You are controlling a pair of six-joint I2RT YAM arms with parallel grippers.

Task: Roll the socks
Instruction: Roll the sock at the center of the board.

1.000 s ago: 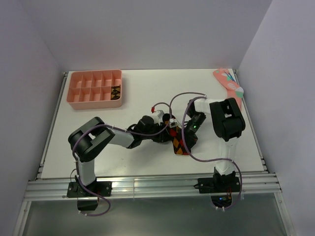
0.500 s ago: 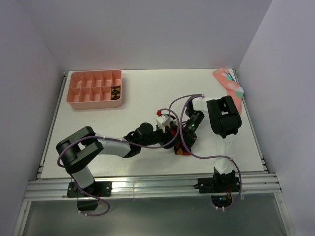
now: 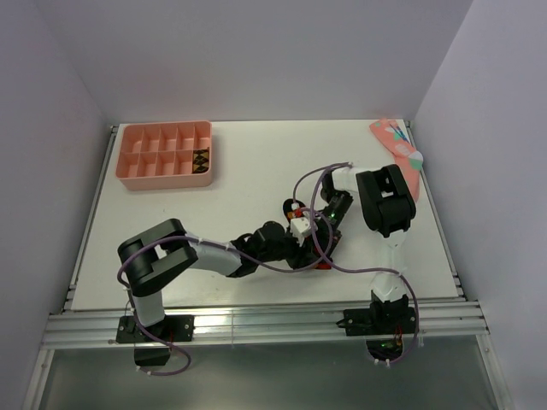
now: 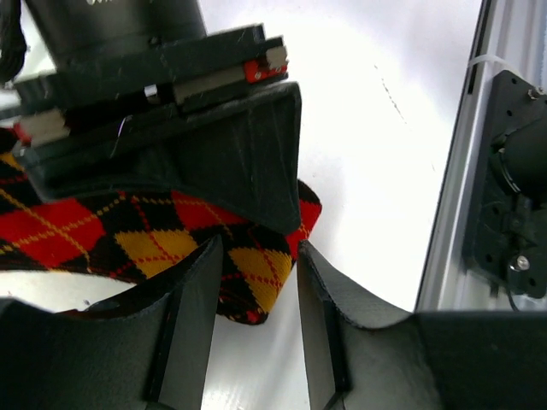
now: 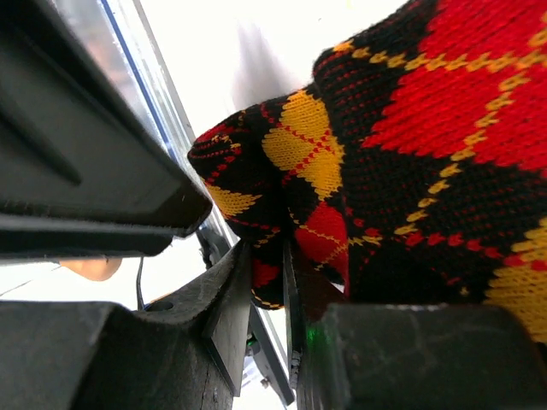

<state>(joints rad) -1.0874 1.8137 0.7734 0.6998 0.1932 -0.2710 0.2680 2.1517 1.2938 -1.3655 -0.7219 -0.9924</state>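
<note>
Red-diamond sock (image 4: 60,231), long axis crosswise to the left gripper (image 4: 258,256), whose spread jaws straddle its tip; right gripper (image 5: 267,256) jaws pinch 1 fold.

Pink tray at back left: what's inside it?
In the pink tray, one dark argyle sock sits in the near-row, right-end compartment; the others look empty. Walls hide its lower part.
</note>
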